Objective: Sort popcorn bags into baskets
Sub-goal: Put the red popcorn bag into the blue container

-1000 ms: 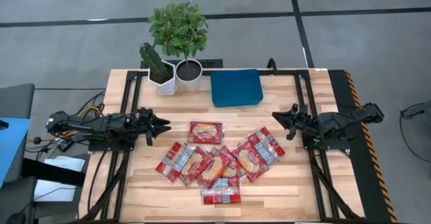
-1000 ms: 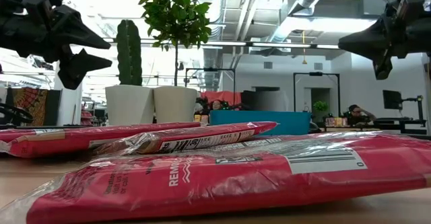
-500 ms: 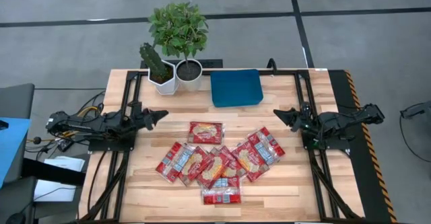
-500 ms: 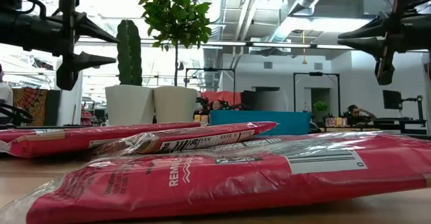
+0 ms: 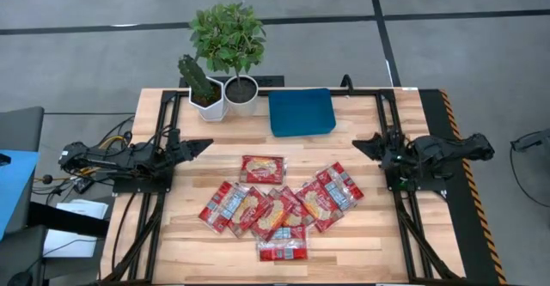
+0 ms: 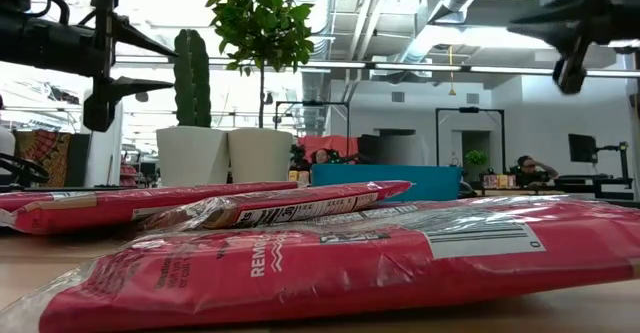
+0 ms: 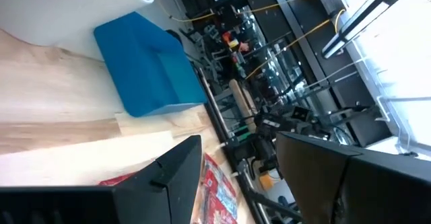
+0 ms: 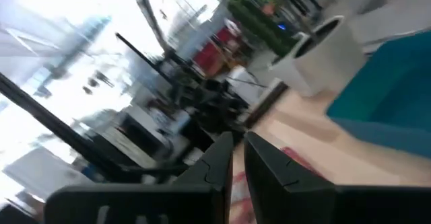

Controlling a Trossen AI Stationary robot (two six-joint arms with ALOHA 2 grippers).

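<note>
The popcorn bags (image 5: 277,207) lie in a loose, overlapping cluster on the near half of the wooden counter (image 5: 352,243), between the two arms. One packet (image 5: 262,169) sits alone at the far edge of the cluster, flat, its long axis running across the counter from side to side. Those on the cluster's left slant diagonally, the pair on its right (image 5: 331,195) slant the opposite way, and the nearest packet (image 5: 282,250) lies crosswise like the lone one. The blue tray (image 5: 302,112) rests at the far edge of the counter, well apart from the packets and empty, its long side also running left to right, just beside two white pots holding a cactus (image 5: 198,79) and a leafy plant (image 5: 227,33). The left pincer (image 5: 199,146) hangs above the counter's left side, released, its fingers spread and pointing toward the centre, grasping nothing. The right pincer (image 5: 364,146) hangs above the right side, pointing inward, its fingers nearly together with only a narrow gap and nothing between them.
</note>
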